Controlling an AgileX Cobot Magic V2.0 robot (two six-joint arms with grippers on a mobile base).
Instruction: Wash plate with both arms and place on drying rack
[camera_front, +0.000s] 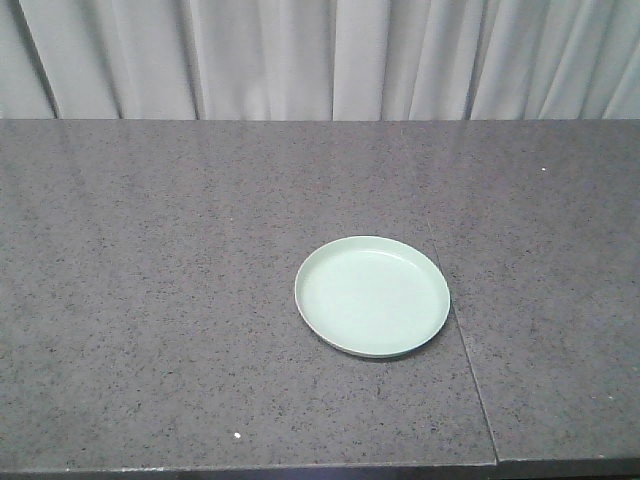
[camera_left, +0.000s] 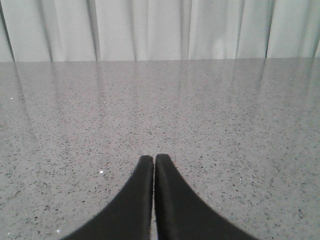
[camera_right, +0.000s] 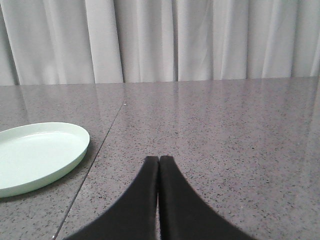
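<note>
Round pale mint-green matte plate (camera_front: 372, 296) lies flat on speckled grey stone countertop (camera_front: 150, 300), just left of seam line. Right black pointed gripper (camera_right: 159, 159) pressed together, empty; plate sits forward-left of it, near. Left black pointed gripper (camera_left: 153, 157) also pressed together, empty; plate outside its view. Right arm judged nearer. Round plate, no long axis. No drying rack visible
</note>
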